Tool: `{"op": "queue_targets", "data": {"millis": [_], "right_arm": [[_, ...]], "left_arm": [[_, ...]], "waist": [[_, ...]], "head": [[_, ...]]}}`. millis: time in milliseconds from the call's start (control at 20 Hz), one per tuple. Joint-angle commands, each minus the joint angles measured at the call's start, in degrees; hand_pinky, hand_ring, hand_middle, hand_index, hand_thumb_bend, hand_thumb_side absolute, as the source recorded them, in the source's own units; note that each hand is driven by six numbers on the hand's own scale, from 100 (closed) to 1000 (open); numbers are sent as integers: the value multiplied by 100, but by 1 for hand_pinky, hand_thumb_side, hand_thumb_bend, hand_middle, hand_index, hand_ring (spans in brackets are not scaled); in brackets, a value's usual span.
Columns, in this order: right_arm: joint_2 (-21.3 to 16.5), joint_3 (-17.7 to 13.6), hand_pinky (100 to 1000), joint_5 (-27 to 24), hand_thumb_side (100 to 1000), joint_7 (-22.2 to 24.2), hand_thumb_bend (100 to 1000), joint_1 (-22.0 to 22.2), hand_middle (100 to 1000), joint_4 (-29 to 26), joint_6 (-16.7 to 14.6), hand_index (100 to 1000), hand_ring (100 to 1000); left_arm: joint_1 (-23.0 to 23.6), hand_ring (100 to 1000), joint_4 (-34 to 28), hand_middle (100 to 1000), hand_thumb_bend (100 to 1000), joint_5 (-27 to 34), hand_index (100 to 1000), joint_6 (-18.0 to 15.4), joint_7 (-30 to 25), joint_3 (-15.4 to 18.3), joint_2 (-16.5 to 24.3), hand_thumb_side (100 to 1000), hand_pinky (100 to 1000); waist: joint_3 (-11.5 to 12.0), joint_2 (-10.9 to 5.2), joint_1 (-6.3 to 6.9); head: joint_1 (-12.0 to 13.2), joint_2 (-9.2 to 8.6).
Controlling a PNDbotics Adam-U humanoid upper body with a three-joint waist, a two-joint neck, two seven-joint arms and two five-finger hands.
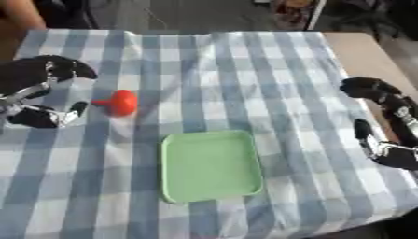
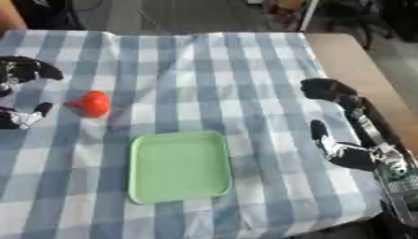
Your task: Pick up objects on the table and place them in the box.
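While nothing has yet been lifted, a small orange object [image 1: 121, 102], rounded with a short stem or spout pointing toward the left of the frame, lies on the checked cloth in the left-middle of the picture. What exactly it is cannot be made out.

Just left of it is the robot's left hand [image 1: 37, 95], black with silver parts. Its fingers arch above and its thumb sits below, spread apart and open toward the orange object, with a gap between them and it; the hand holds nothing.

Below and to the right, near the bottom centre, sits a shallow pale green tray [image 1: 176, 186], empty. This looks to be the box the task means.

At the right edge of the frame, the right hand [image 2: 347, 144] rests open and idle, fingers spread, holding nothing, well apart from the object.

Everything stands on a table covered by a blue and white checked tablecloth [image 1: 245, 70].

Judging from this, the step in hand is the reach toward the first pick. The next move calls for the left hand to close in around the orange object and grasp it, then carry it right and down to the tray.
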Motion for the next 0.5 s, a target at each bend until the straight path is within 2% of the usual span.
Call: {"op": "queue_targets", "data": {"millis": [50, 500], "right_arm": [[-100, -17, 837, -30, 443, 1033, 100, -16, 863, -39, -1023, 848, 839], [-101, 0, 837, -58, 444, 1065, 100, -19, 863, -39, -1023, 848, 839]], "left_arm": [[-201, 861, 50, 831, 461, -135, 943, -63, 71, -35, 48, 446, 899], [-579, 859, 654, 825, 504, -882, 998, -412, 267, -206, -146, 462, 904]], "waist": [[-13, -80, 23], [-15, -87, 17]], "head": [[25, 20], [41, 51]]}}
